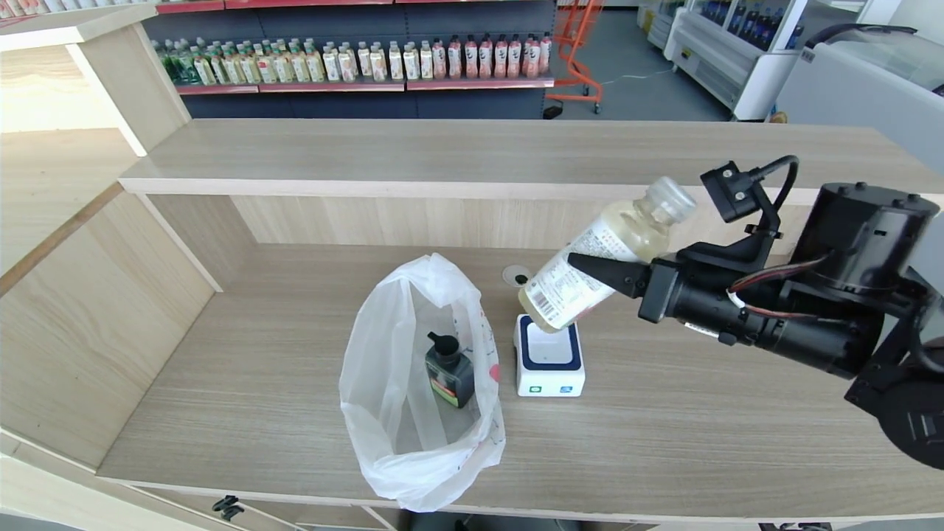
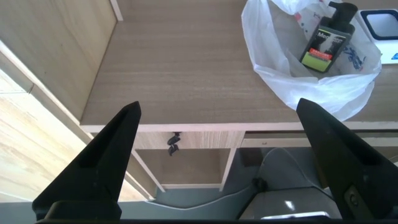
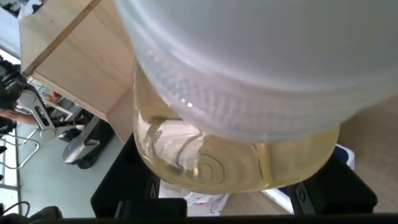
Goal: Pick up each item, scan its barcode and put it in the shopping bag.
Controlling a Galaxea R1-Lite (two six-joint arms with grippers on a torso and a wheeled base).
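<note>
Right gripper point(image 1: 590, 271) clamped on pale drink bottle point(image 1: 571, 287), tilted, centre-right of head view | its barcode point(image 1: 543, 301) sits low, just above the scanner point(image 1: 549, 359) | bag point(image 1: 383, 383) left of scanner, dark pump bottle point(image 1: 450, 372) inside | left gripper point(image 2: 217, 107) spread wide.

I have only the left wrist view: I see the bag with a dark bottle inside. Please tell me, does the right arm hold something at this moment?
Observer: Yes. The right gripper is shut on a pale drink bottle.
Operator: Where is this bottle compared to the scanner?
Observer: It is tilted, with its bottom end just above the scanner window and its cap pointing up and away.
Operator: And its barcode, is it turned to the window?
Observer: Seemingly not. The barcode faces upward and is plainly seen in the head view.
</note>
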